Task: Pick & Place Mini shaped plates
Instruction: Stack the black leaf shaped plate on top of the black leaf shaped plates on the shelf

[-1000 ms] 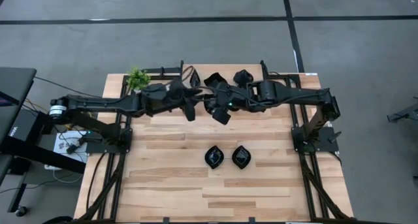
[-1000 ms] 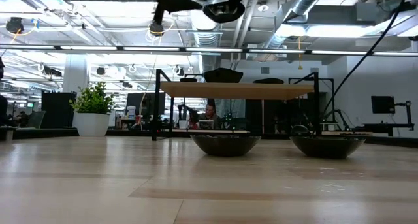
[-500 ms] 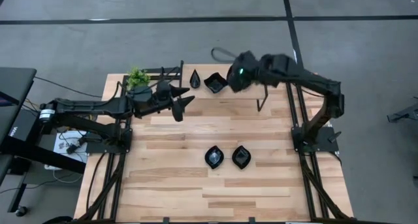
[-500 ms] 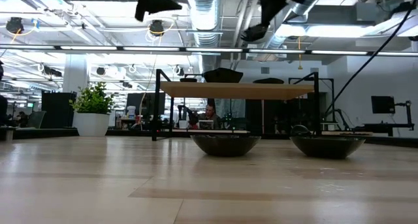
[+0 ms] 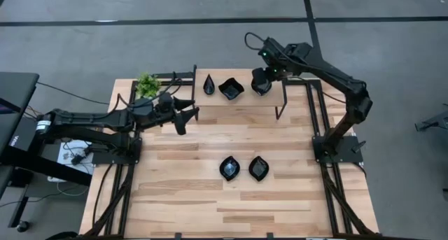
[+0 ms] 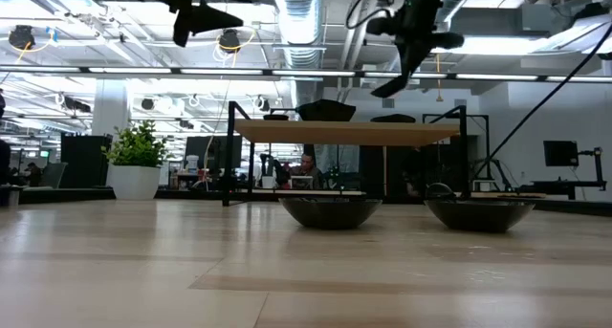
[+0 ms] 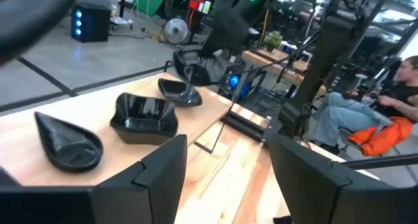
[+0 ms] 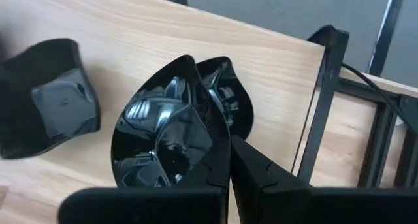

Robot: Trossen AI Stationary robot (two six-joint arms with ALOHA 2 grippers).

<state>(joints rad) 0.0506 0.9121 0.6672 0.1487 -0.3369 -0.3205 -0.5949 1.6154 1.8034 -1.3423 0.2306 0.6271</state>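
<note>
Pinching a leaf-shaped plate (image 8: 171, 142) in my shut right gripper (image 5: 262, 78) above the shelf (image 5: 245, 100) — left gripper (image 5: 183, 114) partly open, empty.

my left gripper (image 5: 183, 116): jaws spread, centre-left of frame | my right gripper (image 5: 262, 79): jaws clamped (pointing down), upper right of centre
</note>
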